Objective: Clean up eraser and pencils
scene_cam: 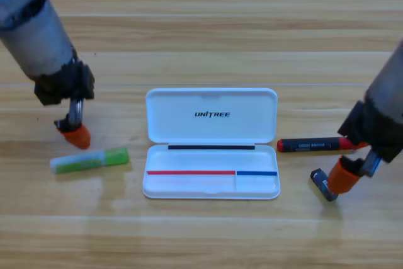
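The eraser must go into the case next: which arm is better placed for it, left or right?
Right. The right claw is already above the eraser, right of the open white case. The left claw hovers above the green pencil, left of the case.

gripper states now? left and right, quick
Left gripper: above the green pencil, not touching it; open or shut cannot be told.
Right gripper: above the eraser; open.
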Robot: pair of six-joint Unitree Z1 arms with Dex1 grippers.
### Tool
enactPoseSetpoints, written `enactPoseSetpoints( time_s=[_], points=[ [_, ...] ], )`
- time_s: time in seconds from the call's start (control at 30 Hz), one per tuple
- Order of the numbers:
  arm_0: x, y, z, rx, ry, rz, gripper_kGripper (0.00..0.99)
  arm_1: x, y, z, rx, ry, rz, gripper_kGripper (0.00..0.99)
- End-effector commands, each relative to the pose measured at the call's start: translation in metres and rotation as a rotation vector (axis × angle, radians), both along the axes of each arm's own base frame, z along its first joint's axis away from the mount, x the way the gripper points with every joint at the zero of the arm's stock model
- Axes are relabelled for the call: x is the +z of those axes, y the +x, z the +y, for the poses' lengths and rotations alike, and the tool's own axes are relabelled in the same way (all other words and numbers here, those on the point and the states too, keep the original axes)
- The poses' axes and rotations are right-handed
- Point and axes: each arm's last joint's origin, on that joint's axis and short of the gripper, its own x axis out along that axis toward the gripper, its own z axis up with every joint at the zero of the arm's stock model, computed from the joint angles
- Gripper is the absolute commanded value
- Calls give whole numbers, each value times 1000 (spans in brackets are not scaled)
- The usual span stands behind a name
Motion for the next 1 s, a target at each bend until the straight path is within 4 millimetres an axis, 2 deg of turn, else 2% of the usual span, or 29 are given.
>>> enactPoseSetpoints(
  time_s=[0.03,0.13,0.23,0.47,0.8,0.9,1.0],
  points=[
    [-35,6,8,21,47,118,962,-44,24,9,-38,-69,69,893],
    [-44,7,10,27,59,144,960,-52,27,13,-39,-74,83,888],
    [-51,6,14,35,66,161,960,-60,31,16,-43,-82,97,836],
    [-67,0,23,56,57,175,960,-78,39,25,-49,-97,131,836],
    [-79,-3,25,75,40,166,960,-89,43,28,-59,-111,149,807],
    [-81,-3,25,77,36,160,939,-91,42,28,-58,-115,159,626],
    [-82,-4,25,82,30,151,865,-92,42,29,-55,-109,171,365]
  ],
)
